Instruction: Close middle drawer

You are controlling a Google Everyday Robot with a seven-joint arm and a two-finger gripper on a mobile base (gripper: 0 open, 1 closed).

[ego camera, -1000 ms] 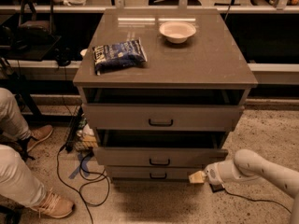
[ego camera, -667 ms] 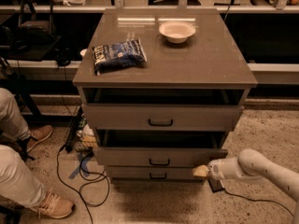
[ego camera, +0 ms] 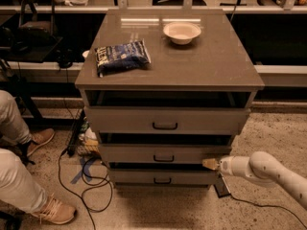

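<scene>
The pincer [ego camera: 209, 164] has moved forward, toward the cabinet. A second ago it was farther out from the cabinet. Now it is farther in, at the right end of the middle drawer [ego camera: 129, 154], right at its front. It looks like it touches the front there. The white arm [ego camera: 268, 172] behind it has moved forward too and sits a bit more to the right. The middle drawer has slid in some of the way. The dark gap above it is thinner than before. Before, it stuck out and hid the top part of the bottom drawer. Now more of the bottom drawer's front shows, with a dark gap over it.
</scene>
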